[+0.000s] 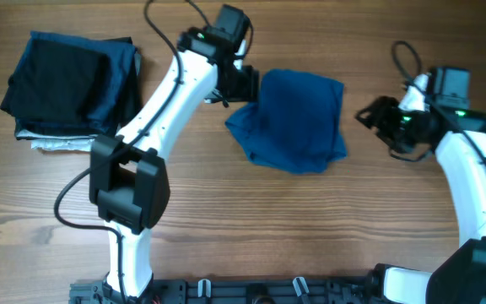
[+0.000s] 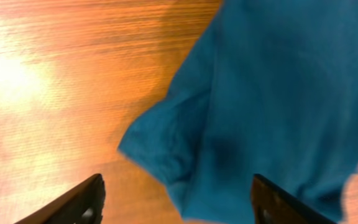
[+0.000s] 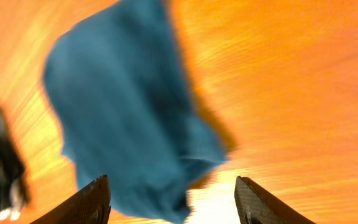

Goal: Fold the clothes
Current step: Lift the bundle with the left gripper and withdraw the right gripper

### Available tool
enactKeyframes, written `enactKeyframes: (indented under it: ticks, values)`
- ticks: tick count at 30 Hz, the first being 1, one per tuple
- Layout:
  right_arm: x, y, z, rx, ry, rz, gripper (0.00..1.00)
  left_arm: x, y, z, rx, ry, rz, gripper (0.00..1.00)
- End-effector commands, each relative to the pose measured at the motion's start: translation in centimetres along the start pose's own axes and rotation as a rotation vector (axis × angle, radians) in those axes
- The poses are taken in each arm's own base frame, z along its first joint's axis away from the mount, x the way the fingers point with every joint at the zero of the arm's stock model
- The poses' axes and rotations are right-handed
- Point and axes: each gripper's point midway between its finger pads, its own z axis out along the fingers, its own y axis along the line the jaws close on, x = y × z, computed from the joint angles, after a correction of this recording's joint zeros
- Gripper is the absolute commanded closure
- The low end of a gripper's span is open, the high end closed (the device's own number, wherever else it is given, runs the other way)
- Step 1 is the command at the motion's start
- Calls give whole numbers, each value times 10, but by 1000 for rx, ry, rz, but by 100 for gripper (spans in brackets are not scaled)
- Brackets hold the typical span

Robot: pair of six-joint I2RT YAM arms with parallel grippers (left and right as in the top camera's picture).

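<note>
The medium-blue T-shirt [image 1: 298, 118] lies folded into a rough, rumpled square on the wooden table, in the middle right. It also shows in the left wrist view [image 2: 272, 106] and in the right wrist view [image 3: 126, 112]. My left gripper [image 1: 245, 84] is open and empty at the shirt's upper left edge; its fingers [image 2: 176, 202] spread wide over the shirt's corner. My right gripper [image 1: 371, 116] is open and empty, a short way right of the shirt; its fingers [image 3: 173, 202] stand apart above the bare table.
A stack of folded dark navy and black garments [image 1: 70, 80] on a white-grey garment [image 1: 57, 145] lies at the far left of the table. The left arm [image 1: 154, 110] stretches across the table between the stack and the shirt.
</note>
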Motion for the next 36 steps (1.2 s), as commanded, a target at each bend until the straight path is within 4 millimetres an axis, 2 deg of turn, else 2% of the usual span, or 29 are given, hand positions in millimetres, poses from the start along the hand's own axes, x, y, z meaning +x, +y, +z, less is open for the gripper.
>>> enactKeyframes:
  ticks: [1,2,4,6,9,14,16,20,25,28,30,32,36]
  values:
    - [-11,-36,-8,97,-27,16,35,23,4,39,-80,39,219,18]
    - [-11,-41,-9,118,-31,21,35,31,0,44,-60,64,255,14]
    - [-11,-49,-8,153,-37,29,35,54,-14,51,18,134,332,12]
    - [-12,-49,-7,151,-42,29,35,64,-20,54,27,156,358,8]
    - [-12,-49,-7,150,-44,28,36,67,-28,61,-5,133,399,0]
    - [-12,-49,-7,151,-42,28,36,69,-33,65,-117,90,470,0]
    - [-12,-49,-7,150,-42,28,36,72,-38,65,-127,82,431,0]
    - [-11,-49,-7,152,-38,28,36,74,-35,68,-142,79,345,0]
    - [-11,-49,-7,152,-38,28,36,84,-30,88,-143,69,296,1]
    - [-11,-49,-7,152,-38,29,36,81,-12,91,-235,34,234,0]
    - [-11,-49,-7,152,-38,29,36,77,4,87,-321,12,210,1]
    - [-10,-49,-7,153,-35,29,36,80,11,84,-354,23,190,0]
    - [-10,-49,-7,153,-35,30,36,90,2,90,-289,65,180,0]
